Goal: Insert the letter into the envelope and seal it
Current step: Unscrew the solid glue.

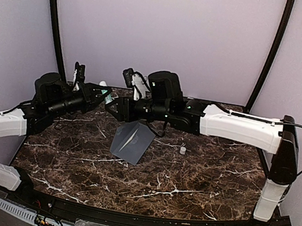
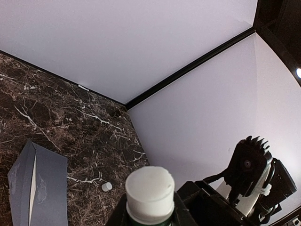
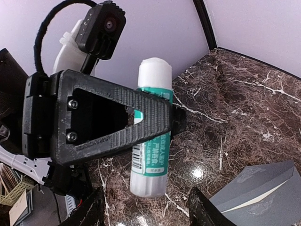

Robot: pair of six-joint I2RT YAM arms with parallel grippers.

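Dark veined marble formed the table (image 1: 197,182), under lilac walls. The grey envelope (image 1: 131,142) lay at its middle. A pale sliver at its mouth was probably the letter (image 2: 32,186). A small white cap (image 1: 183,149) sat near it. The left gripper (image 1: 103,95) clamped a glue stick (image 3: 153,141). The right gripper (image 3: 146,202) had its jaws apart, one finger on each side of the stick's end.

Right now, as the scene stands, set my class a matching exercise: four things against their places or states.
Things: 1 glue stick; 2 envelope; 3 small round piece; 4 right claw.
States: A jaws apart; B grey, lying on the table; C white, loose beside the envelope; D gripped by the left claw.
Pairs: 1-D, 2-B, 3-C, 4-A.
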